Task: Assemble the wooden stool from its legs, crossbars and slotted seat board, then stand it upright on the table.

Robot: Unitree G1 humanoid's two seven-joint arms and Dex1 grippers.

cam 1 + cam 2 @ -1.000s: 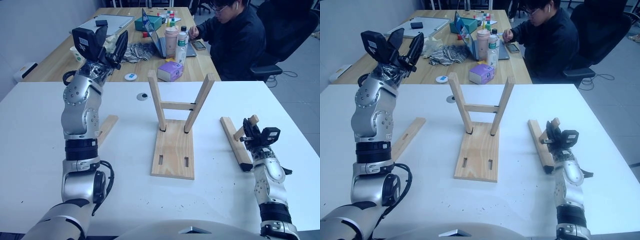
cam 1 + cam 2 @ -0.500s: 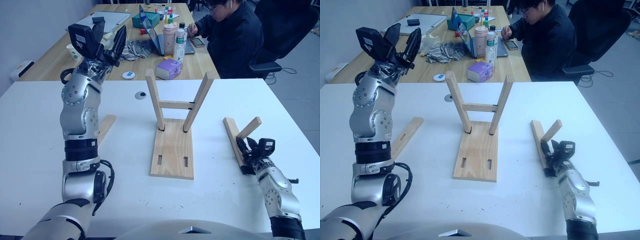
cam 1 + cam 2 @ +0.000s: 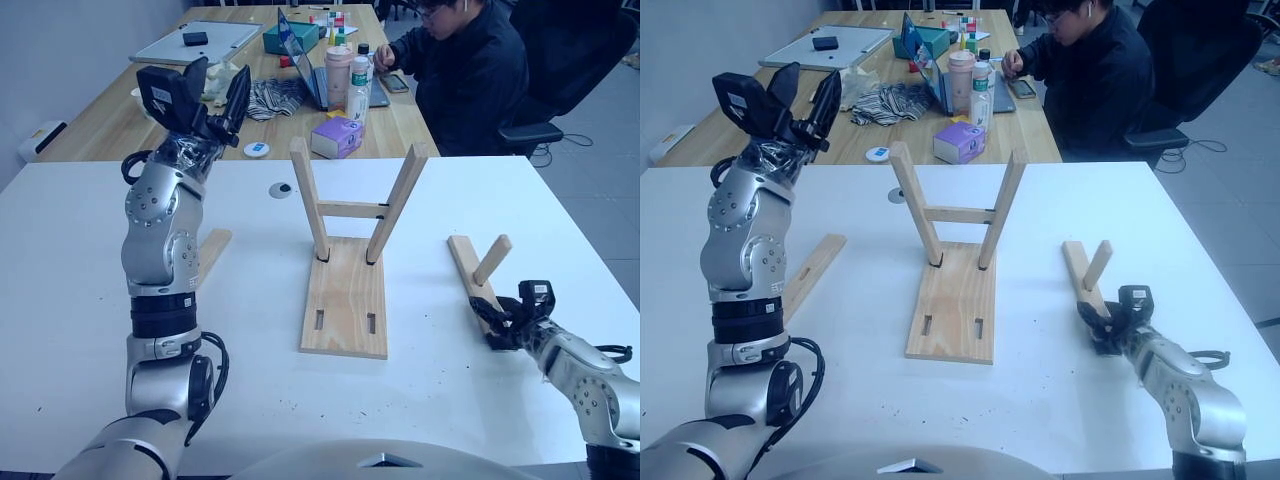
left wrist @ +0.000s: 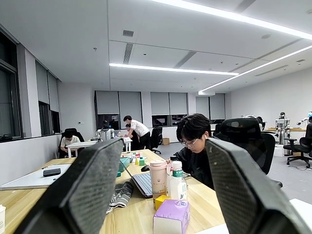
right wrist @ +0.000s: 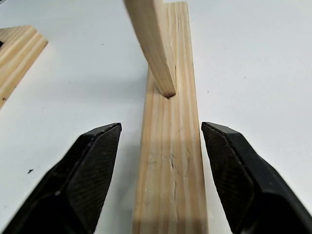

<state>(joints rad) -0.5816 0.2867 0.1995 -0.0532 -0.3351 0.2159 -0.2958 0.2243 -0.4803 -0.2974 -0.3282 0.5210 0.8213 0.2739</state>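
Now the right gripper (image 5: 161, 127) sits low on the table (image 3: 80, 250), with its two fingers (image 5: 92, 170) wide apart. A flat leg (image 5: 170, 161) lies between them. A bit of white table shows on each side, so the fingers do not touch the wood. A short crossbar (image 5: 153, 44) sticks up from this leg, just past the gripper. Farther in, near the middle of the table, the seat board (image 3: 345, 300) lies flat. Two upright legs (image 3: 310, 195) stand in its far slots, joined by a middle crossbar (image 3: 352, 210). Its two near slots (image 3: 320, 319) are bare. Over on the left side another leg (image 3: 218, 248) lies flat. The left gripper (image 3: 220, 85) is held high above that side, open too, holding nothing.
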